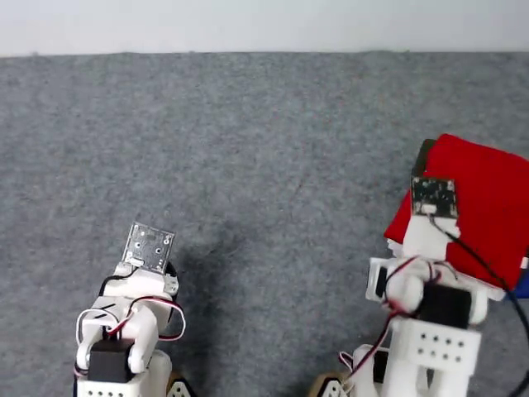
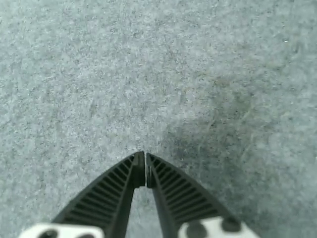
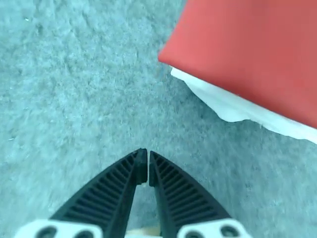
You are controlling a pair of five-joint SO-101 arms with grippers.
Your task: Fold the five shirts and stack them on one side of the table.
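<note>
Grey felt-like cloth covers the table (image 1: 273, 141), and a pale wall (image 1: 264, 25) runs along the top of the high view.

Shirts: a folded red shirt (image 1: 488, 207) lies flat and square at the right edge of the high view, about mid-height. A white shirt (image 3: 233, 106) sticks out from under it along one edge. A sliver of blue cloth (image 1: 522, 285) shows at the far right edge, and a dark corner (image 1: 423, 153) peeks out at the red shirt's upper left. Cannot tell what else is in the pile.

Lower right: the right arm (image 1: 430, 322), its wrist overlapping the red shirt's left edge as seen from above. On the right gripper (image 3: 148, 161), the black ribbed fingers are pressed together tip to tip with nothing between them. It sits over bare felt, near the pile's corner.

Lower left: the left arm (image 1: 124, 339), well apart from the shirts. The left gripper (image 2: 145, 163) is likewise closed tip to tip and empty, over bare grey felt.
</note>
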